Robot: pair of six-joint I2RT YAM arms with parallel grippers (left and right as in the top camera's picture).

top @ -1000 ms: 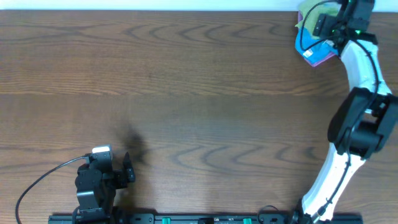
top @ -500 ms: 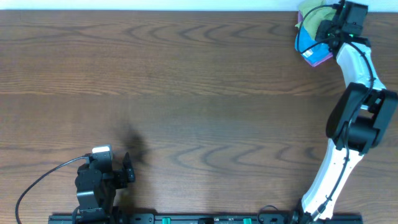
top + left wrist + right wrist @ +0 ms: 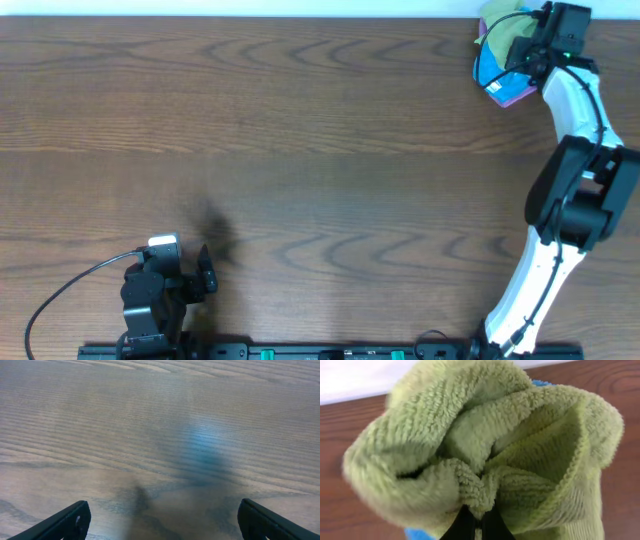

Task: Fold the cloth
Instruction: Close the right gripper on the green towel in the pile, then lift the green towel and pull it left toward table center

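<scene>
White right arm (image 3: 575,98) with black joints; black left arm (image 3: 150,300), silver cap, looping black cable (image 3: 70,281).

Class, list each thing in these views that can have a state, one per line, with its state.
right end effector, shut on green cloth
green cloth, bunched up, not yet folded
left end effector, open, holding nothing
blue cloth, lying flat, not gripped
</scene>
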